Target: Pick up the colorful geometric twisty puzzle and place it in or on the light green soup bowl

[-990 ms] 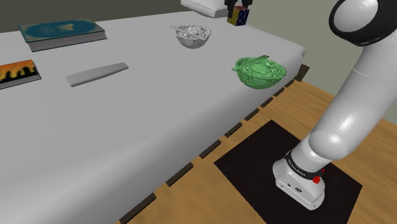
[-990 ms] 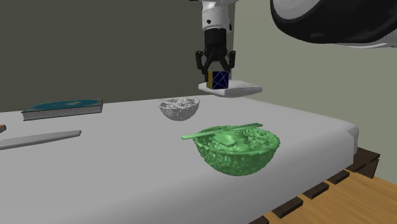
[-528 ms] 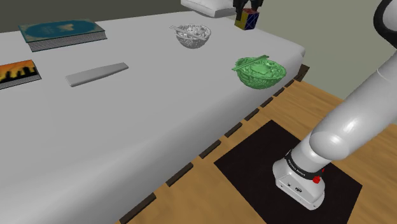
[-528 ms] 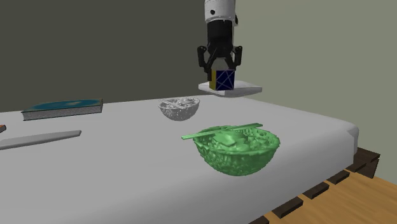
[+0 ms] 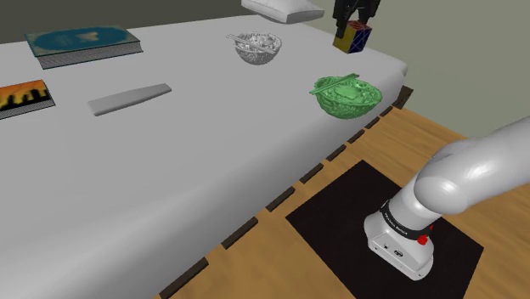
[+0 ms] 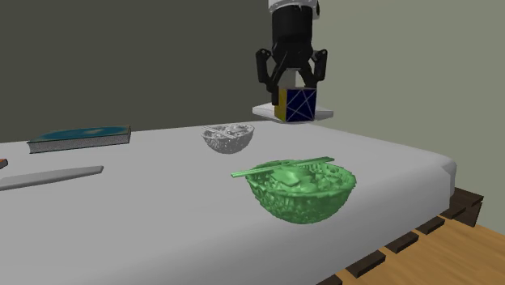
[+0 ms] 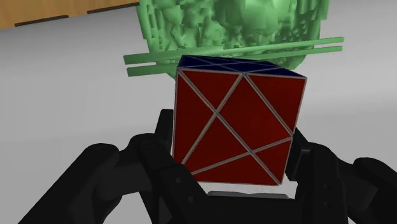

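Note:
My black gripper (image 6: 294, 91) is shut on the twisty puzzle cube (image 6: 299, 104), which shows blue and yellow faces here and a red face (image 7: 236, 124) in the wrist view. It hangs in the air above the grey-white surface, behind and above the green bowl (image 6: 303, 189). In the shoulder view the cube (image 5: 352, 36) is up beyond the green bowl (image 5: 346, 95), toward that view's top right. The bowl has food-like contents and green chopsticks (image 7: 235, 51) laid across its rim.
A pale grey bowl (image 5: 258, 47) sits behind the green one. A white pillow (image 5: 284, 8) lies at the back. A book (image 5: 82, 42), a flat picture (image 5: 24, 96) and a grey slab (image 5: 129, 97) lie toward the shoulder view's left. The surface's edge drops to wood floor (image 5: 340, 263).
The gripper has carried the cube toward the shoulder view's right and closer to the green bowl, away from the pillow. The arm has swung lower in the shoulder view.

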`<state>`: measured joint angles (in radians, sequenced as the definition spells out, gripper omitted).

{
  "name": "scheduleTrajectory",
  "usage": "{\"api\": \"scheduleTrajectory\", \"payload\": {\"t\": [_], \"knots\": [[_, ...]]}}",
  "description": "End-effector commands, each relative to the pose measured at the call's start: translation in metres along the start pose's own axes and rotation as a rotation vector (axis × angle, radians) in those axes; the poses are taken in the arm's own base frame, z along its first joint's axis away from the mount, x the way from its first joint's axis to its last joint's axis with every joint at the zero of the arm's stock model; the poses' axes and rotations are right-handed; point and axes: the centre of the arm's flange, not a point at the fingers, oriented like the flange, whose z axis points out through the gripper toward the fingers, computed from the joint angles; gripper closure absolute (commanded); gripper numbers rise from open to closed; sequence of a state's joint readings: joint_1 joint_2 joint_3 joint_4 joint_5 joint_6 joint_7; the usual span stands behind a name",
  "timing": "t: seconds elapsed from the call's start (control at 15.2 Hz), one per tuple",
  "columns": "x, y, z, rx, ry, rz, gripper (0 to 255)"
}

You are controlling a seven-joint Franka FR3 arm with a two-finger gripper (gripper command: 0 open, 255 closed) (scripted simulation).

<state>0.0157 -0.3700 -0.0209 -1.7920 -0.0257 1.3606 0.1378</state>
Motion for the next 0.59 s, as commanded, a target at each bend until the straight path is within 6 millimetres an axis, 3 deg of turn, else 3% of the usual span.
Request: {"api": "scheduleTrajectory", "payload": {"t": [0.0, 0.26, 0.53], "knots": [[-0.026, -0.004, 0.003, 0.000, 0.000, 0.000, 255], [-0.075, -0.011, 0.005, 0.000, 0.000, 0.000, 255], [-0.074, -0.012, 0.026, 0.000, 0.000, 0.000, 255]]}}
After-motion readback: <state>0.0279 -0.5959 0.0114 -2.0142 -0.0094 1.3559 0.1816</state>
